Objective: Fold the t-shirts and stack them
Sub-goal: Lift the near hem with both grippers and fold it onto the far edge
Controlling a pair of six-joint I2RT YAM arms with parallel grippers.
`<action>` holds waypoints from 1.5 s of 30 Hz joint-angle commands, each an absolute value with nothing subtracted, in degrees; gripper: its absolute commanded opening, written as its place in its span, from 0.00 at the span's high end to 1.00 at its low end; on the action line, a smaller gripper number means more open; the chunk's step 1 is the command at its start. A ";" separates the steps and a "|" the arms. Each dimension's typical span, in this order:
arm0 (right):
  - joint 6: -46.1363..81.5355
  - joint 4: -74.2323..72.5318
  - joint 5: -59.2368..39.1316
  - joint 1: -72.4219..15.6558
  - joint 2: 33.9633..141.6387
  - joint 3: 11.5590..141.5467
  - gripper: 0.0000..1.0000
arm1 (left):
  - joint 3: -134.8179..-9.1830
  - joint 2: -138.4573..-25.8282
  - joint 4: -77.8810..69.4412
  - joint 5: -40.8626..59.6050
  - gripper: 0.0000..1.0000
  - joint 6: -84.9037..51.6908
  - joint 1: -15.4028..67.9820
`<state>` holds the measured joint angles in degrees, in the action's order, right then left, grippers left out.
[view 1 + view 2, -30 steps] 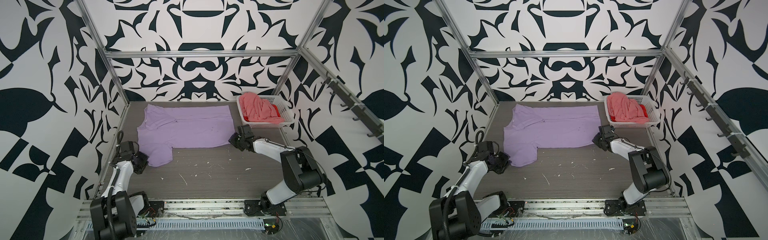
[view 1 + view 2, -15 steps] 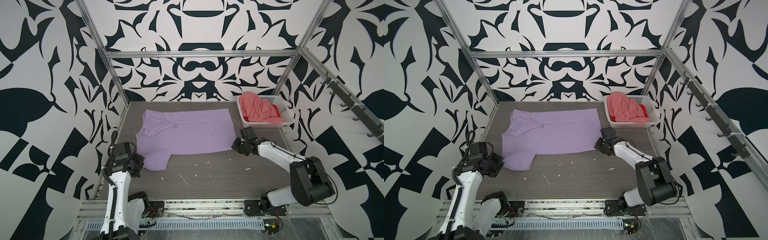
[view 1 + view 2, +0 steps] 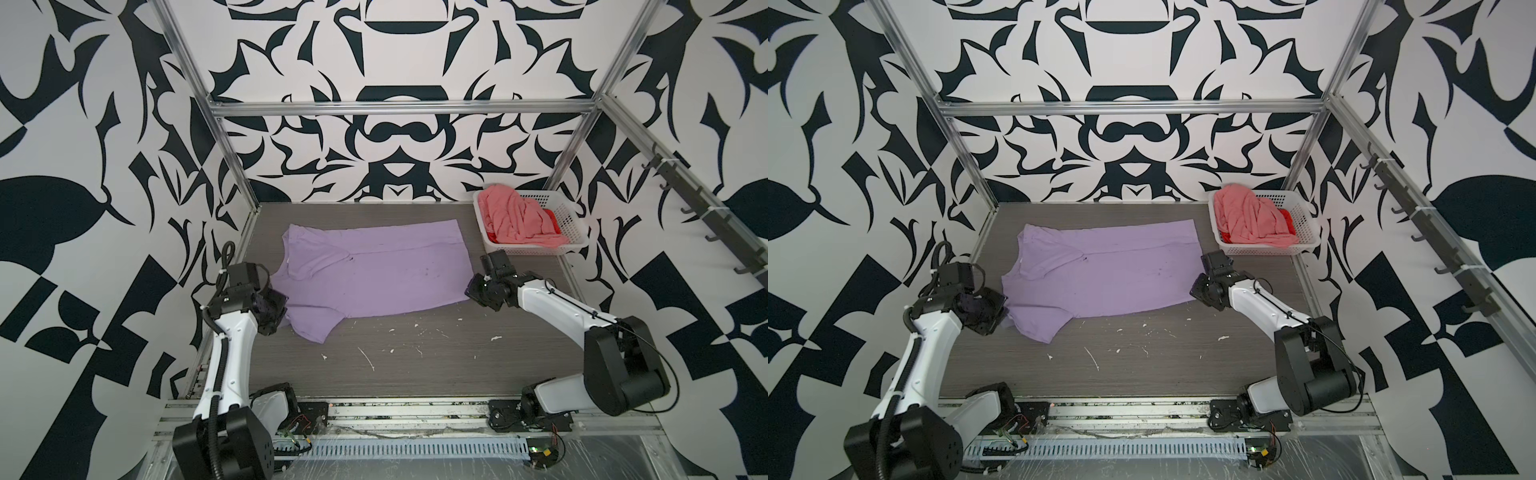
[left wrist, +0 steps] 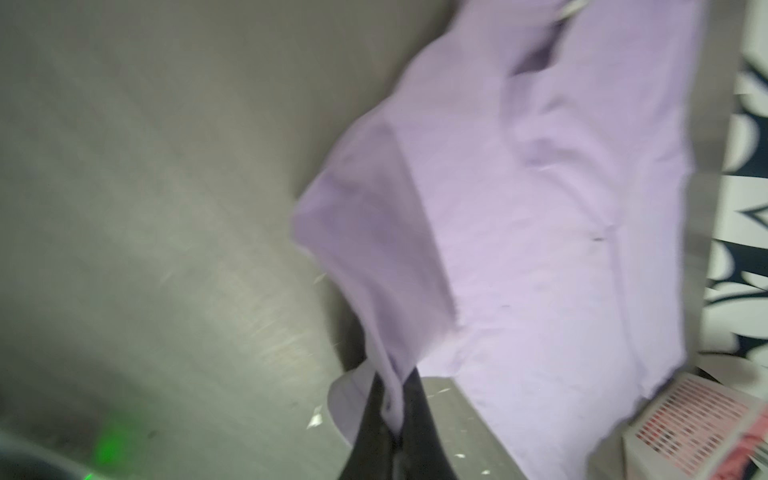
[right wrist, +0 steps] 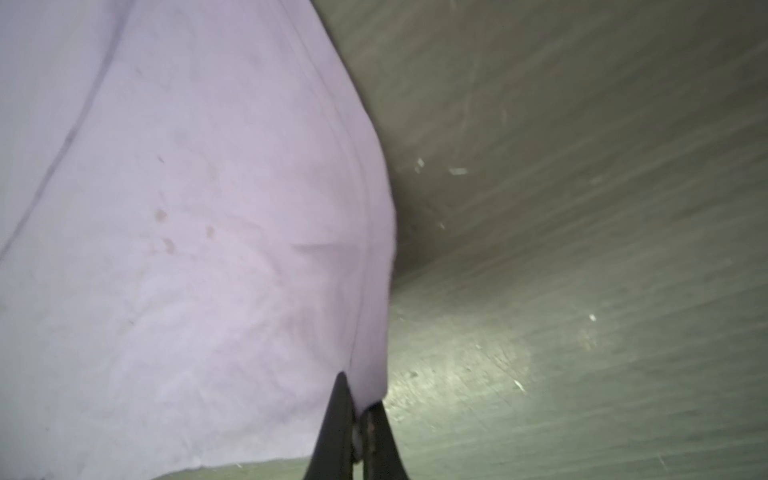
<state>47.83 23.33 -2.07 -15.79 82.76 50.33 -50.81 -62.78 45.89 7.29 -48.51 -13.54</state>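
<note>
White basket [image 3: 540, 251], grey tabletop [image 3: 436, 365], patterned walls [image 3: 395, 62]

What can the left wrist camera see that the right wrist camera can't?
Only the left wrist view: the white basket with pink cloth, a patterned wall, the left gripper. Only the right wrist view: brownish spots on the cloth, the right gripper. Both: the lavender t-shirt pinched in shut jaws, and the grey table.

In basket [image 3: 536, 251], pink tee [image 3: 511, 220] is hiding most of red tee [image 3: 550, 217]. Wrist views are smearing with blur; lavender tee [image 5: 166, 249] is running off their edges.
</note>
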 commanded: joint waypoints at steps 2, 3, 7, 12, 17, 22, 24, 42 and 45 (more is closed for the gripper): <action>46.98 25.15 0.59 -15.79 85.10 59.13 1.00 | -58.25 -70.05 39.50 14.41 1.00 -44.81 -13.49; 46.97 25.11 0.79 -15.77 86.01 60.25 1.00 | -59.79 -72.02 38.32 15.90 1.00 -44.08 -13.36; 48.35 22.34 1.40 -15.60 88.66 62.39 1.00 | -64.12 -78.60 34.77 17.52 1.00 -42.46 -13.35; 48.44 20.10 2.37 -15.39 95.66 68.82 1.00 | -70.52 -86.02 30.53 19.70 1.00 -42.36 -13.29; 47.53 21.10 3.45 -14.97 101.22 76.16 1.00 | -74.38 -92.11 28.15 20.64 1.00 -42.61 -13.34; 45.92 22.09 2.42 -12.52 104.97 79.16 1.00 | -76.62 -96.74 26.98 21.17 1.00 -42.20 -13.35; 43.78 21.75 0.61 -11.17 106.90 80.78 1.00 | -77.49 -98.35 26.16 21.56 1.00 -41.84 -13.28; 40.91 25.79 -5.11 -7.57 118.77 94.37 1.00 | -83.22 -107.49 19.86 24.38 1.00 -45.03 -13.29; 42.05 24.52 -6.35 -7.30 120.60 95.66 1.00 | -84.07 -109.35 19.22 24.57 1.00 -45.94 -13.31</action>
<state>41.01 25.76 -5.30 -8.16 119.59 93.17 -81.97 -107.63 20.69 23.90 -44.75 -13.37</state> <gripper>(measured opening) 0.052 0.053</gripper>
